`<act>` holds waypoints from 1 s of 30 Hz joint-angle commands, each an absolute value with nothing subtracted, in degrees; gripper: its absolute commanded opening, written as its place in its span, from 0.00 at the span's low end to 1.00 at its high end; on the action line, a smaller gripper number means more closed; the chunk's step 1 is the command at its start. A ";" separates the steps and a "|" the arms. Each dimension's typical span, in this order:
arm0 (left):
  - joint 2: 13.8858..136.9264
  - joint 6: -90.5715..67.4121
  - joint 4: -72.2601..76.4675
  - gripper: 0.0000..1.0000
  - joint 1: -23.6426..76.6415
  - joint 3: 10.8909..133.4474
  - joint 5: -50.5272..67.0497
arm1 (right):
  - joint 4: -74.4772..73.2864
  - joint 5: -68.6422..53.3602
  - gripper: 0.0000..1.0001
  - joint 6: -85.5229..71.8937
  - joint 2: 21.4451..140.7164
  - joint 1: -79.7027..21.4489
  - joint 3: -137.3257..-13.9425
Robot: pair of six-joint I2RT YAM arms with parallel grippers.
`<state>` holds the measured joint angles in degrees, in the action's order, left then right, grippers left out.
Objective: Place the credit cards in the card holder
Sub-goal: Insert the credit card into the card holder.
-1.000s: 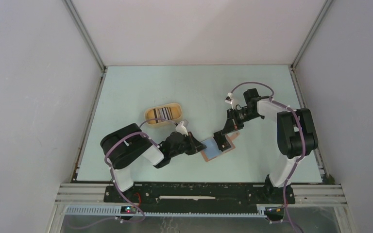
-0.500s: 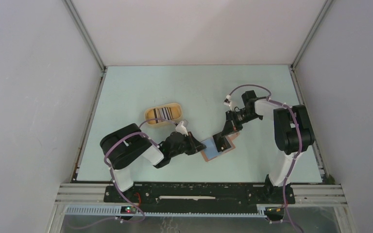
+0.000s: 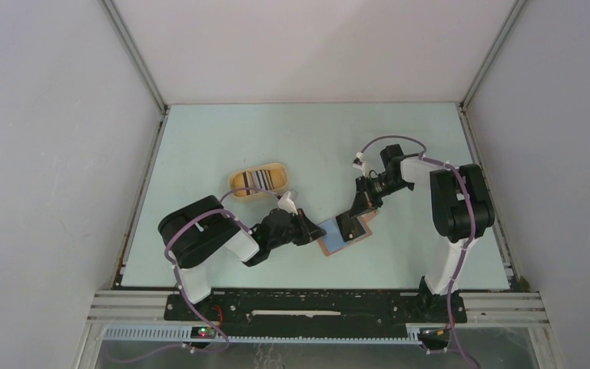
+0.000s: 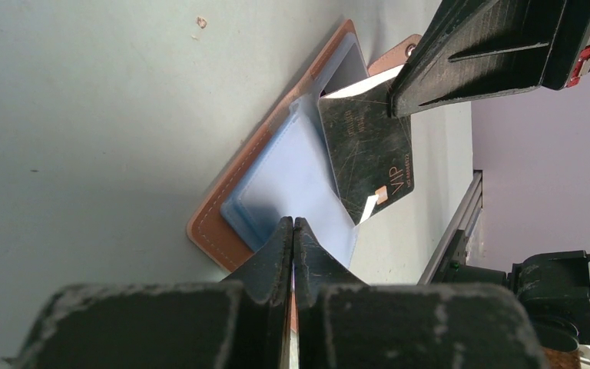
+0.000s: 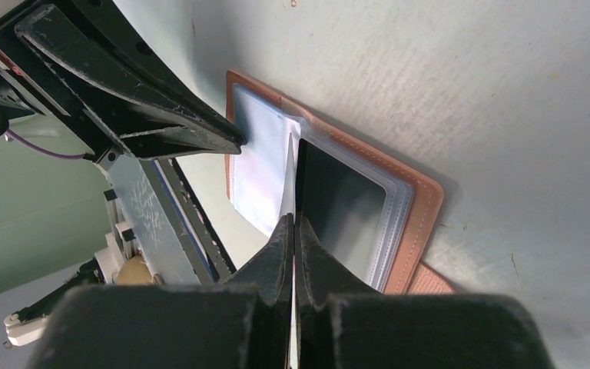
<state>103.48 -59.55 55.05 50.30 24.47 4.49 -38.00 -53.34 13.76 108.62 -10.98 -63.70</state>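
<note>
A: What is found on the counter [image 3: 276, 131], taken from the left?

B: Several credit cards [image 3: 259, 179] are seen lying in the yellow oval tray [image 3: 234, 183]. Next, the left gripper [image 4: 293, 231] is closed tight, apparently on the near edge of a blue-grey sleeve of the card holder [image 4: 296, 173], which is laid open on the counter. Then the black VIP card [image 4: 369, 150] is pinched by the fully closed right gripper [image 5: 294, 223], with its leading end set at a sleeve mouth.

A: What could be spoiled from here?

B: In the left wrist view the card is held askew to the pocket, so a corner may be caught on the sleeve lip and the sleeve buckled. If it is pushed hard, the holder could be dragged out of the left gripper's thin hold, or slid across the counter. The card may also be twisted between the right gripper's fingers, since only one edge is gripped. How far it is already inside cannot be told for certain.
</note>
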 commanded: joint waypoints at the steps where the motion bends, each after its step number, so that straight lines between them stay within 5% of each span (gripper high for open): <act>1: 102.54 -58.27 54.94 0.03 50.63 24.70 4.80 | -38.39 -52.08 0.00 13.71 109.25 -11.93 -65.60; 30: 102.19 -58.27 57.83 0.15 50.71 23.31 4.99 | -39.04 -48.61 0.00 12.30 111.16 -13.87 -66.49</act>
<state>103.48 -59.48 56.10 50.30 24.38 4.82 -38.61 -50.19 12.38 110.15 -12.93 -64.71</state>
